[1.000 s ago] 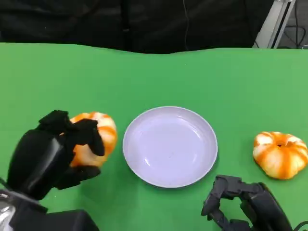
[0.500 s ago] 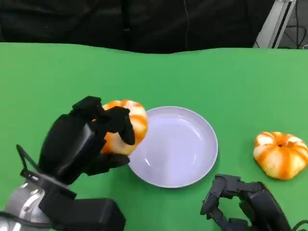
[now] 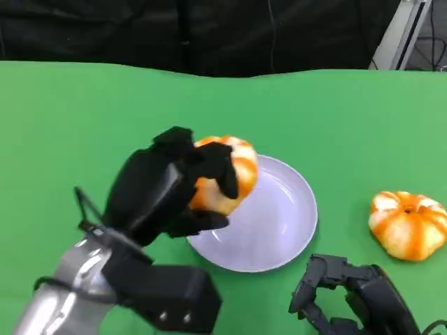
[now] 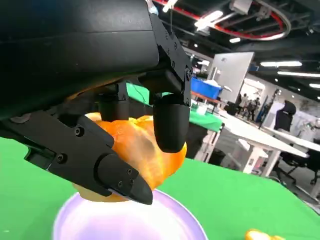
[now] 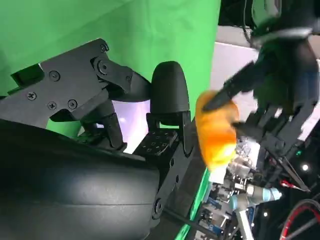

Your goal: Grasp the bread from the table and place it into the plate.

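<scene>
- The robot's left hand point(image 3: 167, 188) grips an orange-and-white striped bread point(image 3: 227, 174), black fingers point(image 3: 222, 167) wrapped over its top and front, thumb pressed beneath it.
- The bread is held off the green table point(image 3: 84, 112), over the left rim of the pale lavender plate point(image 3: 279, 216), which lies just past the hand's fingertips.
- From the left wrist camera, the bread point(image 4: 142, 155) sits clamped between an upper finger point(image 4: 170, 122) and a lower one, with the plate point(image 4: 125, 222) directly under it; whether bread and plate touch cannot be told.
- The right hand point(image 3: 342, 296) rests low at the table's near edge, just short of the plate's near-right rim, its fingers curled inward on nothing.
- A second striped bread point(image 3: 408, 223) lies on the table beyond and to the outer side of the right hand, apart from the plate.
- The right wrist camera shows its own fingers point(image 5: 170, 100) bent in with nothing between them, the plate point(image 5: 132, 125) showing pale behind them, and the carried bread point(image 5: 217, 132) blurred farther off in the other hand point(image 5: 280, 75).
</scene>
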Tool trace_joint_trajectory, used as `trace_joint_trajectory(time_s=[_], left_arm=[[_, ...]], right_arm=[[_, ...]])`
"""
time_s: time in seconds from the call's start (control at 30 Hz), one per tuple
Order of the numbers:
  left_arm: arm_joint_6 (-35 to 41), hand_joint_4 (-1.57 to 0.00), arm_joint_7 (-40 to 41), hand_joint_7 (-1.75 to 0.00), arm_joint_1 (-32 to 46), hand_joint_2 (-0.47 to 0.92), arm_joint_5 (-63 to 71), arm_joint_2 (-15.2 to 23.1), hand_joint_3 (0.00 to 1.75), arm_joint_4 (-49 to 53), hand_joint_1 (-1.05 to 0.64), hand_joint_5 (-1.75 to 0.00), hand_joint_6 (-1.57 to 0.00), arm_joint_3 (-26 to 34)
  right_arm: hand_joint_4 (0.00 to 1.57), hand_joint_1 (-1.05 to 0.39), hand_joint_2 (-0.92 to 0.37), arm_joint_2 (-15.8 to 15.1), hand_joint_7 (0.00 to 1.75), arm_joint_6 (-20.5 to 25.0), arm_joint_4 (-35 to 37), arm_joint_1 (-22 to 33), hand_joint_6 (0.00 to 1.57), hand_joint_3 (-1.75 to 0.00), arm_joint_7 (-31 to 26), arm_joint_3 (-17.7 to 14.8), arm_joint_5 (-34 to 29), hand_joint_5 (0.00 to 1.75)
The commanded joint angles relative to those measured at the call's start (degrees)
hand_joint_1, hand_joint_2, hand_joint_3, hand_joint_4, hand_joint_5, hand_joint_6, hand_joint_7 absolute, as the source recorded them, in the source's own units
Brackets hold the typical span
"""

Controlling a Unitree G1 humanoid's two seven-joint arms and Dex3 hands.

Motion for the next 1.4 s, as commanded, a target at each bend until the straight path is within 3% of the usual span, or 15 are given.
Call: trace_joint_trajectory(time_s=[0.03,1.4], left_arm=[[0.50,-0.58,-0.82,-1.55,-1.74,0.75,0.42,-0.06,0.00,1.14,-0.06,-1.75,-0.61,-0.83],[-3.27,-0.55,-4.21,-1.53,-7.43,0.78,-2.99,-1.12,0.00,15.21,-0.08,-1.75,-0.58,-3.83]], right_arm=[[0.80,-0.24,-0.67,-0.24,1.31,-0.24,-0.35,0.11,0.79,-0.83,-0.64,-0.20,-0.24,1.54],[0.80,-0.23,-0.63,0.10,1.31,0.09,-1.16,0.63,0.79,-0.89,-0.80,-0.01,-0.12,1.55]])
